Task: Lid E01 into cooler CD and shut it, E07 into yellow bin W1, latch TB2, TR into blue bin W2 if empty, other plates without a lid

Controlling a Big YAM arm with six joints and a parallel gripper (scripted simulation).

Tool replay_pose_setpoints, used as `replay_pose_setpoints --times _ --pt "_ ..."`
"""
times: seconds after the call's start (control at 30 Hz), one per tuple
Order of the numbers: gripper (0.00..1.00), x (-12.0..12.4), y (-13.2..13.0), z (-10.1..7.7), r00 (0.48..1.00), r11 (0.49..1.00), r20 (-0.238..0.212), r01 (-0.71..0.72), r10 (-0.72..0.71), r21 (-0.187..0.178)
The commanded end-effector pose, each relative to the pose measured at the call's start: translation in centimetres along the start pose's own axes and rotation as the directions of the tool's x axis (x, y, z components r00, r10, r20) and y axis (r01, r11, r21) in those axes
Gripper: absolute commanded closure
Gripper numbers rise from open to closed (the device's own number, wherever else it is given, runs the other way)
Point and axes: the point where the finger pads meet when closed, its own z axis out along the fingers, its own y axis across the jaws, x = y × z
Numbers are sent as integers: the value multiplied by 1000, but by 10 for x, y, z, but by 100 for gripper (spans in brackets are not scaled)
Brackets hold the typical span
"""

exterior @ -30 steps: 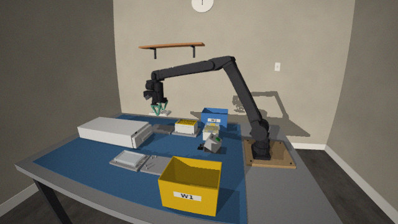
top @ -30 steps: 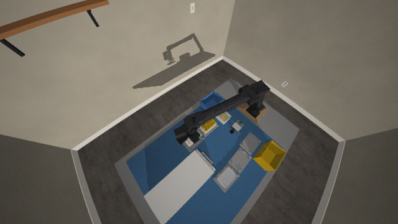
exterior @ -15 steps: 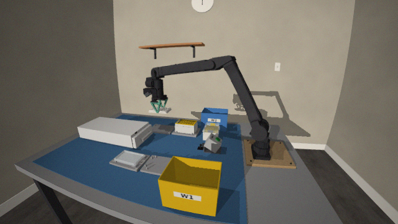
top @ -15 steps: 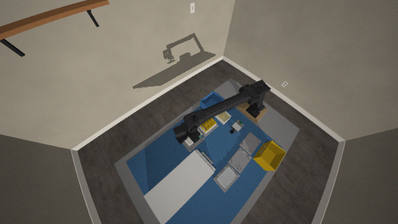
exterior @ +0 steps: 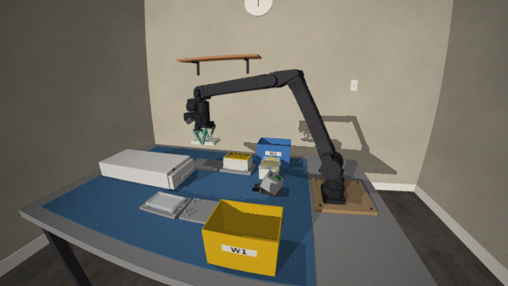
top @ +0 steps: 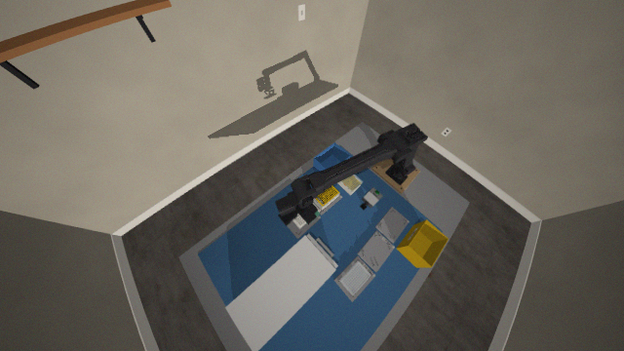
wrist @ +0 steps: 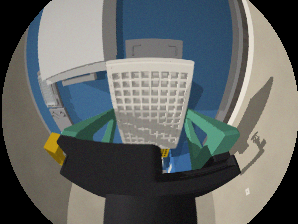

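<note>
The end effector [exterior: 205,136] pinches a white plate [wrist: 150,99] high above the bench [exterior: 357,254]; a slack edge grip could drop it short of the yellow bin [exterior: 242,238].

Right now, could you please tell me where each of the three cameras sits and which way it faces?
Top: high above, looking down on the blue bench mat; the whole black arm shows.
Exterior: off the bench's front, facing the back wall; the arm's full side.
Wrist: on the arm, looking down past the green-fingered gripper, shut on a white gridded plate.
Top and exterior share the yellow bin.
</note>
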Motion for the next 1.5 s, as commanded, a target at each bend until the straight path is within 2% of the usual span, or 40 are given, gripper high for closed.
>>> replay_pose_setpoints --times 0.0,0.6,0.63,0.67,1.17,1.2,1.23,1.47 --pt "100 -7 12 -30 998 1000 66 -5 3 22" --pt "100 16 45 -28 998 1000 65 -5 3 18" --pt "100 19 41 -20 999 1000 53 -15 15 15" --pt "100 20 46 -27 998 1000 65 -10 9 18" --pt "100 39 78 -25 998 1000 64 -4 3 15" --pt "100 41 73 -14 999 1000 44 -17 17 11" --pt "100 43 77 -25 998 1000 64 -13 12 14" --pt "100 52 98 -24 998 1000 64 -4 4 12"
